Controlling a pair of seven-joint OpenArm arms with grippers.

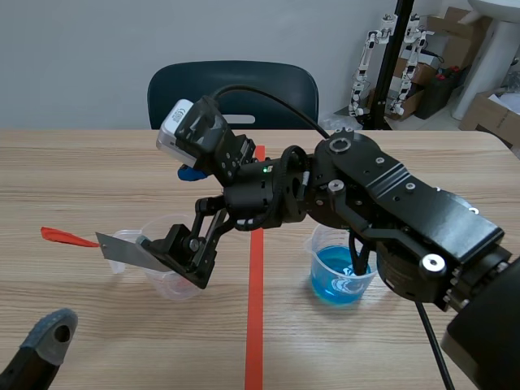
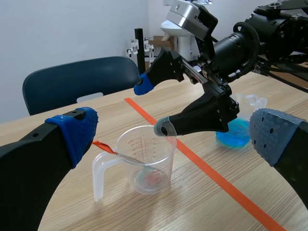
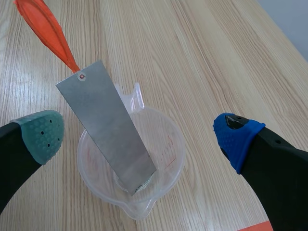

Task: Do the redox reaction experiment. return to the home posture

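Two tools gape wide, gripping nothing: right tool (image 3: 139, 137) over the left beaker (image 3: 169, 161) with leaning metal strip (image 3: 106, 125); left tool (image 2: 175, 134) near-left.

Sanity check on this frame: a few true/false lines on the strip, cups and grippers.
1. The strip leans inside the clear cup. True.
2. The right gripper is shut on the strip. False: it is open above the clear cup and does not grip the strip.
3. The blue cup and the clear cup stand on the same side of the tape. False: the tape runs between them.
4. The left gripper is open. True.
5. An orange tag is fixed to the strip's upper end. True.
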